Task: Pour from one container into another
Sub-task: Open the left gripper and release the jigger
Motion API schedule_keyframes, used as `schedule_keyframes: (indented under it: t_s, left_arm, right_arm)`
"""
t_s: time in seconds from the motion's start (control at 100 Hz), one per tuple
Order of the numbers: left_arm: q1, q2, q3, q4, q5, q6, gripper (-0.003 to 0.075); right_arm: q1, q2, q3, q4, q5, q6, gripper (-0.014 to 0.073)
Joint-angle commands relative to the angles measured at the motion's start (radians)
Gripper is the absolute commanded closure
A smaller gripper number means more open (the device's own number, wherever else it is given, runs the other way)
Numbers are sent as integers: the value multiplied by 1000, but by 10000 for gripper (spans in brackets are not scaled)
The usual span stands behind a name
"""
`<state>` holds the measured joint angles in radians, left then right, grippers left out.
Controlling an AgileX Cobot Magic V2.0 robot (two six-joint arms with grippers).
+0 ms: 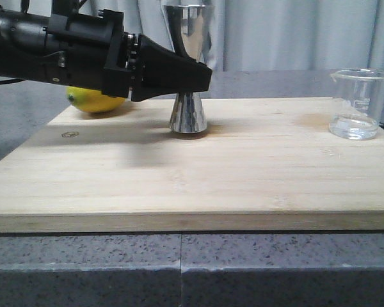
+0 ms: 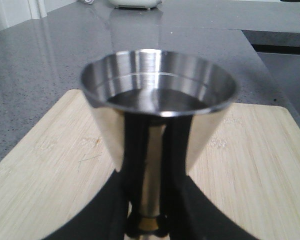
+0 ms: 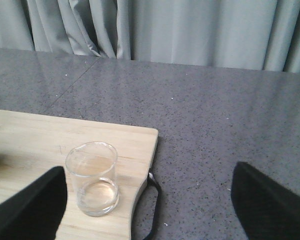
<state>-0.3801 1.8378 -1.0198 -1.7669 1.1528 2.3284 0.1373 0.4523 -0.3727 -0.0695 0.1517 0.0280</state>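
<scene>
Clearly, front: left gripper clamps jigger waist; lemon behind.
Right wrist: right gripper spread wide; beaker untouched.

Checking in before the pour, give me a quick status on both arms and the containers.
Left pincer shut on jigger waist, jigger upright on board. Right pincer open, short of beaker. Beaker standing, little clear liquid. Lemon behind left arm, not obstructing.

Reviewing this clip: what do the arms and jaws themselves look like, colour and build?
The left gripper is matte black, a boxy housing tapering to a wedge-shaped tip, black cabling behind it. The right gripper shows only as two broad black jaws with rounded ends. No markings visible.
</scene>
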Motion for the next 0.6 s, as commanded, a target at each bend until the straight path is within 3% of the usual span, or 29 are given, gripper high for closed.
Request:
schedule_keyframes:
  t_s: [0.0,0.59]
  left_arm:
    - [-9,-46,-28,-85,106,-3,713]
    - [-9,-38,-28,-83,105,13,713]
  right_arm:
    - [-4,2,-39,-10,-103,0,-22]
    - [-4,2,-39,-10,-113,0,-22]
